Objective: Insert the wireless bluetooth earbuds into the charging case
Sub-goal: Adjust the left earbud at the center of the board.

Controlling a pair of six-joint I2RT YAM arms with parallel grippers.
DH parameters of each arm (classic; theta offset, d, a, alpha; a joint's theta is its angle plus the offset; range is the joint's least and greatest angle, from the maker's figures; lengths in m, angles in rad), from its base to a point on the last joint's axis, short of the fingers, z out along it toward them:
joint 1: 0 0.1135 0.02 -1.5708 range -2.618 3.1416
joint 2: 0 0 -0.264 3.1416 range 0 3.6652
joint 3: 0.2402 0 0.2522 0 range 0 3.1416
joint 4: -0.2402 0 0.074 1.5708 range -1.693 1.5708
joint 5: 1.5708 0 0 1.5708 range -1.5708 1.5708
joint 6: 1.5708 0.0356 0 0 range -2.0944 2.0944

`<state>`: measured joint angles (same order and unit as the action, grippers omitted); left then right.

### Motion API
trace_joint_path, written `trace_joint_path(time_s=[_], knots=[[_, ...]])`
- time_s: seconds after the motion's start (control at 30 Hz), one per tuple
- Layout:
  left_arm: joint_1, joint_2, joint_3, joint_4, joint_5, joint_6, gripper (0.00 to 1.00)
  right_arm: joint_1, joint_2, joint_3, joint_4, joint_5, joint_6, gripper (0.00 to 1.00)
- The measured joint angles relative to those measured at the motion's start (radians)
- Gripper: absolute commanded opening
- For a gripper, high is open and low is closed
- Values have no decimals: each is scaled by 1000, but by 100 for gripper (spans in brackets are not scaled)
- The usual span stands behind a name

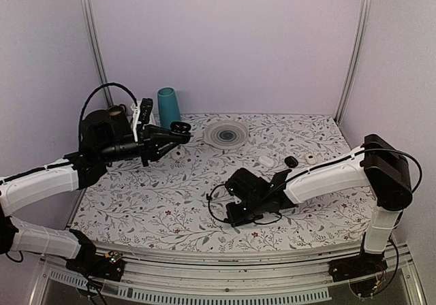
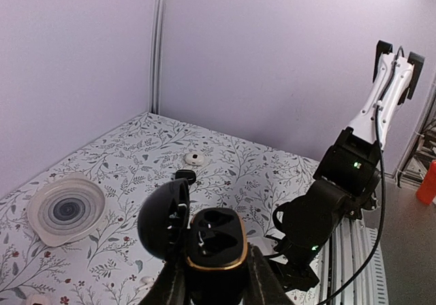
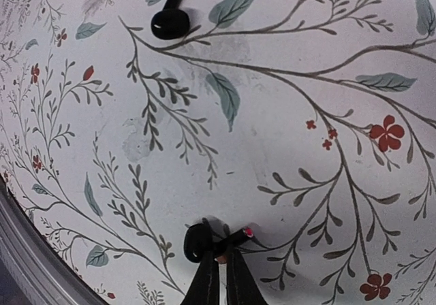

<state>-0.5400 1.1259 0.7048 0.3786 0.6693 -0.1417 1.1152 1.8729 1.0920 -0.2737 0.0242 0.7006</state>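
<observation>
My left gripper point(image 1: 178, 132) is raised above the cloth at the back left and is shut on the black charging case point(image 2: 216, 245). The case's lid point(image 2: 163, 218) is swung open to the left and its two sockets look empty. My right gripper point(image 1: 238, 216) is down at the cloth near the front middle. In the right wrist view its fingertips point(image 3: 223, 254) are closed on the stem of one black earbud point(image 3: 199, 241) that rests on the cloth. A second black earbud point(image 3: 170, 20) lies loose on the cloth farther away.
A teal cup point(image 1: 168, 107) stands at the back left and a white ribbed plate point(image 1: 226, 134) at the back middle. A white oval object point(image 1: 267, 161), a black knob point(image 1: 291, 161) and a small white ring point(image 1: 312, 158) lie right of centre.
</observation>
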Motion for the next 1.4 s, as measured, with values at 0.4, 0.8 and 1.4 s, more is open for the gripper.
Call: trace_joint_path(time_s=[0.4,0.8,1.4], knots=[[0,-8,0,-4,-5,0,0,-19,0,76,-11,-27,-52,27],[0,-11,2,-9,-7,1,0,-20,-34,72,-29,-82,-340,38],[0,-3,8,-16,-16,2,0,-16,-32,80,-100,-90,-594,35]])
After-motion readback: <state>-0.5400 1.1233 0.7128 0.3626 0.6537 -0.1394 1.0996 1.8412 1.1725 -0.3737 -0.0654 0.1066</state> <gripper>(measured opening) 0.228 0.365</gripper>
